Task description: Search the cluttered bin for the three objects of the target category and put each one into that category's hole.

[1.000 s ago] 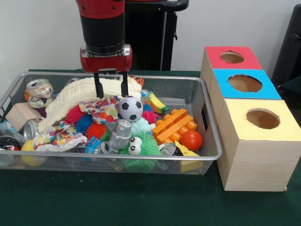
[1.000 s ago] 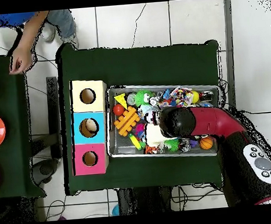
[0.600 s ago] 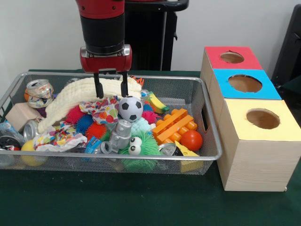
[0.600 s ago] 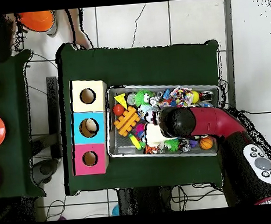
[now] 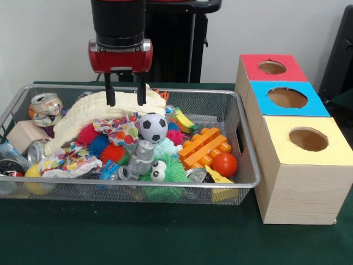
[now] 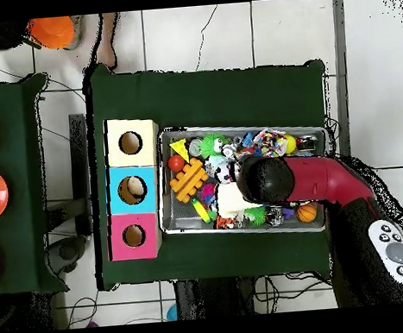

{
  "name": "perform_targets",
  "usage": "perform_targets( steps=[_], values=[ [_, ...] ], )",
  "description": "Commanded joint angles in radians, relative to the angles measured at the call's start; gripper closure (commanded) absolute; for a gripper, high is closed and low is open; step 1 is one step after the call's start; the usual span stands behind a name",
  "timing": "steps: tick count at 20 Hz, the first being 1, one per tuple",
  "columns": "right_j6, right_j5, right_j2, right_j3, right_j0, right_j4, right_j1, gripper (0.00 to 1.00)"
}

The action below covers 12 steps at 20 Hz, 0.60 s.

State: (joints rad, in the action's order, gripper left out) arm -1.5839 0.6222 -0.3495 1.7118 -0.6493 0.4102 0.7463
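Wire mesh bin (image 5: pixel 242 182): packed with toys.
Near rim: green spiky ball (image 5: pixel 165 175), orange ball (image 5: pixel 224 164).
Middle: soccer ball (image 5: pixel 153 127).
Far: pale cloth.
Gripper (image 5: pixel 126 97): above the cloth, fingers spread, empty.
Boxes: yellow hole (image 5: pixel 308 139) nearest, blue hole (image 5: pixel 287 97), red hole (image 5: pixel 272 67).

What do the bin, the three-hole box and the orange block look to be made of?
Bin: metal wire mesh, silvery; contents show through the weave. Three-hole box: likely light wood or wood-look board, grain on its sides, matte red, blue and yellow tops. Orange block: probably moulded plastic, smooth with a slight sheen and raised studs.
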Motion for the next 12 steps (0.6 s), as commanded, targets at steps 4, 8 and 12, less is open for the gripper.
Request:
perform_targets(
  steps=[4, 8, 12],
  values=[
    [-0.05, 0.003, -0.001, 0.081, 0.015, 0.0, 0.057, 0.0],
    [-0.102, -0.04, 0.026, 0.104, 0.048, 0.015, 0.046, 0.0],
    [-0.135, -0.054, 0.042, 0.125, 0.074, 0.008, 0.055, 0.0]
  ],
)
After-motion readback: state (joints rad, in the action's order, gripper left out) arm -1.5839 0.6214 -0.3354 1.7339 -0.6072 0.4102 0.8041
